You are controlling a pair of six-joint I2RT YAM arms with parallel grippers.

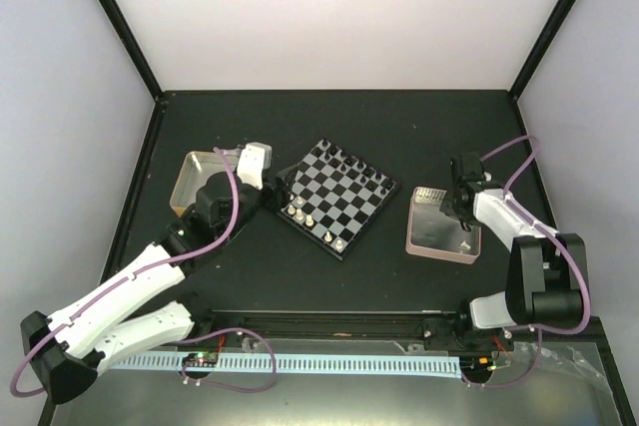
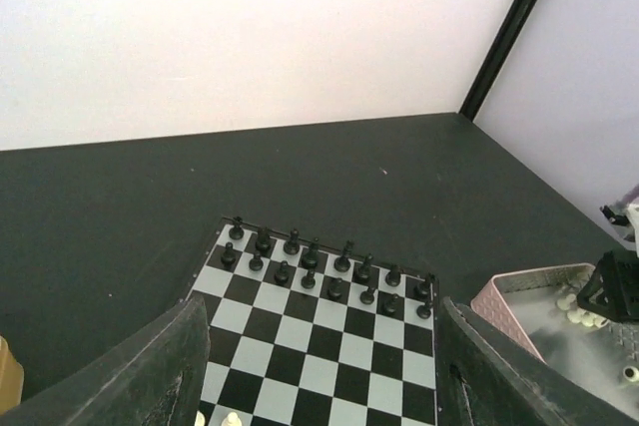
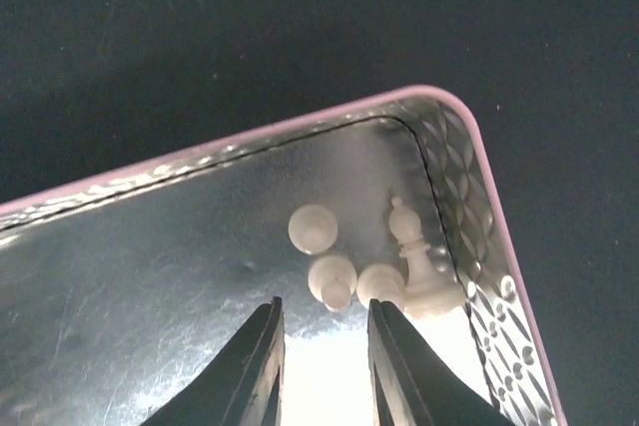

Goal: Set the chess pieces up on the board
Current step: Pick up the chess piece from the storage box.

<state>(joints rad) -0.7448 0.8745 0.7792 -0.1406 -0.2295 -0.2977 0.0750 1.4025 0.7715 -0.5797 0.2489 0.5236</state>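
The board (image 1: pixel 344 202) lies turned diagonally at mid-table. Two rows of black pieces (image 2: pixel 310 258) stand along its far edge. A few cream-white pieces (image 1: pixel 302 213) stand along its near-left edge, and two show at the bottom of the left wrist view (image 2: pixel 230 419). My left gripper (image 1: pixel 276 187) is open and empty, just above the board's left corner (image 2: pixel 319 346). My right gripper (image 3: pixel 324 346) is open and empty, low inside the pink tray (image 3: pixel 300 127). Several white pieces (image 3: pixel 332 279) lie just beyond its fingertips, with a bishop-like one (image 3: pixel 414 256) by the tray's wall.
A yellow-rimmed metal tin (image 1: pixel 195 179) stands left of the board, beside my left arm. The pink tray (image 1: pixel 444 224) sits right of the board, and it also shows in the left wrist view (image 2: pixel 519 291). Dark frame posts and pale walls bound the table.
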